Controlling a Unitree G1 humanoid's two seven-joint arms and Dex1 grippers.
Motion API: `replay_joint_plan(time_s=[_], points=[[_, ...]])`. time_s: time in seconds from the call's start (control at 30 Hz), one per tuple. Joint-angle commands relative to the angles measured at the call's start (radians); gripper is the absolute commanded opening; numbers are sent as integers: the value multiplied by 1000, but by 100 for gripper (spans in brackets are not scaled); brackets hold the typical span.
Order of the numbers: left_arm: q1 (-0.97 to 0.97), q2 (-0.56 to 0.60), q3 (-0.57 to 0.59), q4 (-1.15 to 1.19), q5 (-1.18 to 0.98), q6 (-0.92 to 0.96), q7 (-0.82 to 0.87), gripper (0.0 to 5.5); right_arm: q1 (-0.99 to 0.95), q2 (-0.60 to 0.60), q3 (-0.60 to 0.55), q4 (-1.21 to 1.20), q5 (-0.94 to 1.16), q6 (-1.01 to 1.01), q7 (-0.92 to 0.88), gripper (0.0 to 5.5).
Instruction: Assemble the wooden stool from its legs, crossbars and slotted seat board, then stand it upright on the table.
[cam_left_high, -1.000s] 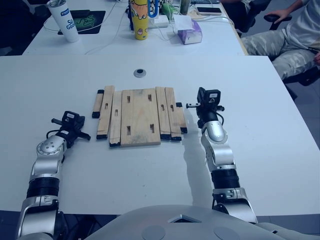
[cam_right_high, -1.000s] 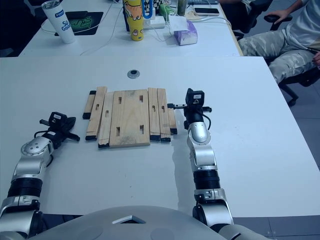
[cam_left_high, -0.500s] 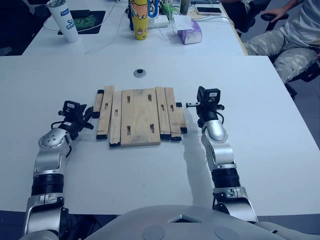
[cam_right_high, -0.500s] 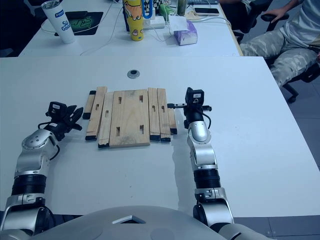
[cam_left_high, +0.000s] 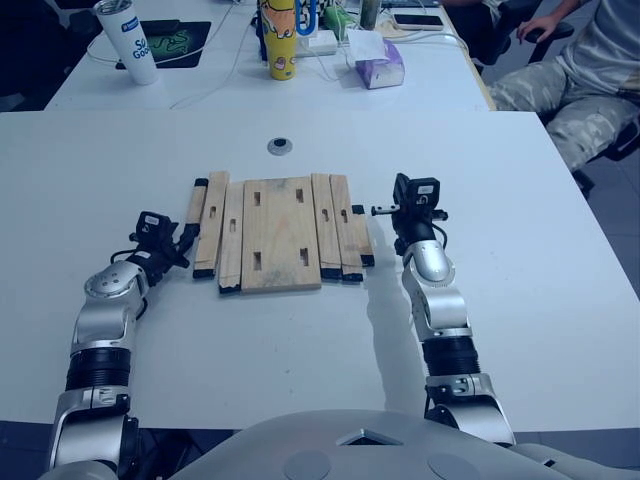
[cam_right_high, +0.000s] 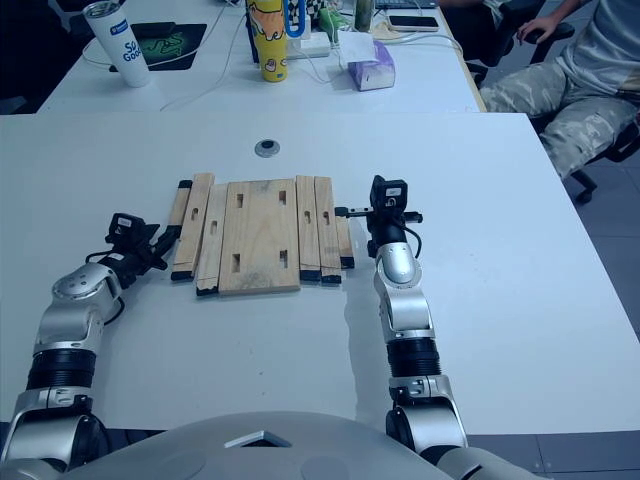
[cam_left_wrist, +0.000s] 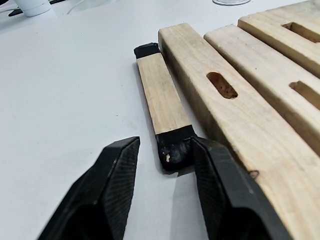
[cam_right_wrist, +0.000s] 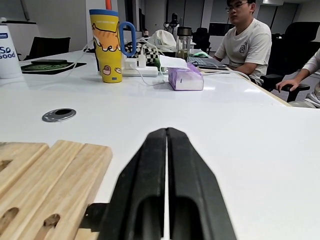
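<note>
Seat board laid flat mid-table, legs alongside. L hand held spread, black-capped near end of short crossbar straddled, at board's 9 o'clock. R hand held closed, nothing gripped, at 3 o'clock, just beside legs.

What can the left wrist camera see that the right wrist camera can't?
Left wrist view: the left gripper, open, with the black end of a short bar between its fingers. Right wrist view: the right gripper, shut, and far off a yellow cup and a purple box. Both: the white table and slotted wooden pieces.
</note>
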Motion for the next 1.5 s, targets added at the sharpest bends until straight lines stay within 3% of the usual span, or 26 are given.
replay_joint_plan(time_s=[0.03,0.17,0.4,0.77,1.1,1.5], points=[[-13,-19,17,10,-28,50,0,189,-5,0,0,0,3,4,-1,0],[-16,-27,20,0,-39,65,0,189,-4,0,0,-2,2,6,-1,0],[-22,-38,18,-4,-37,74,13,290,-1,0,4,-2,-3,4,-3,0],[-43,-46,3,50,-6,59,33,290,-2,6,5,-2,-5,2,-5,0],[-47,-53,5,70,3,44,58,143,-5,6,6,-1,-7,5,-2,0],[-126,-79,113,36,-27,-170,161,137,-39,-2,-12,-8,16,18,12,0]])
